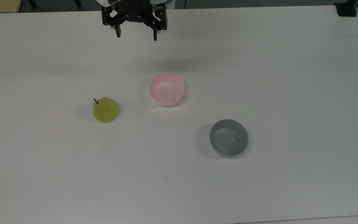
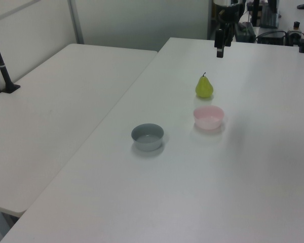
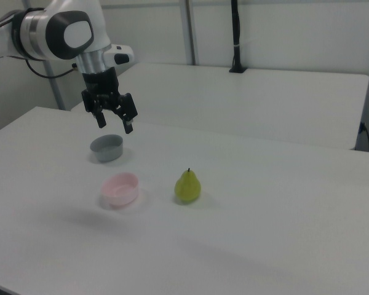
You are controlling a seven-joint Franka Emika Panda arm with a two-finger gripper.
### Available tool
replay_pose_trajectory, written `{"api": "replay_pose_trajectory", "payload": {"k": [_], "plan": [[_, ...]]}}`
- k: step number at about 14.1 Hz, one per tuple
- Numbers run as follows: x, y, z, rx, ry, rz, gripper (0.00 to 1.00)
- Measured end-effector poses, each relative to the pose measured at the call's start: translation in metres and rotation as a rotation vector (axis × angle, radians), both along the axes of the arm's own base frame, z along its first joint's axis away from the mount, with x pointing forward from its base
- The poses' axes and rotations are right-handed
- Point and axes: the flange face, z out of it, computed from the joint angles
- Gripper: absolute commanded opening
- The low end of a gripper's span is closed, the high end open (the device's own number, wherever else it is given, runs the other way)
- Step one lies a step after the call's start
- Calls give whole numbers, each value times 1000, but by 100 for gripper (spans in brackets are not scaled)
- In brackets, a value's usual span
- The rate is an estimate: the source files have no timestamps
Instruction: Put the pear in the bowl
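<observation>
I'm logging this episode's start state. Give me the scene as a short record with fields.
pear: upright on the table, stem up, untouched
pink bowl: empty, beside the pear, apart from it
grey bowl: empty, apart from the pink bowl
gripper: open, raised above the table, holding nothing
task progress: pear not yet picked up

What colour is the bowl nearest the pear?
Pale pink bowl; it sits beside the pear, clearest in the top view.
</observation>
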Motion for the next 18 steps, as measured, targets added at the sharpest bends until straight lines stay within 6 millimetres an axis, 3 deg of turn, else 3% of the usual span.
{"api": "replay_pose_trajectory", "payload": {"k": [18], "plan": [[0,-3,0,-1,3,64,100]]}}
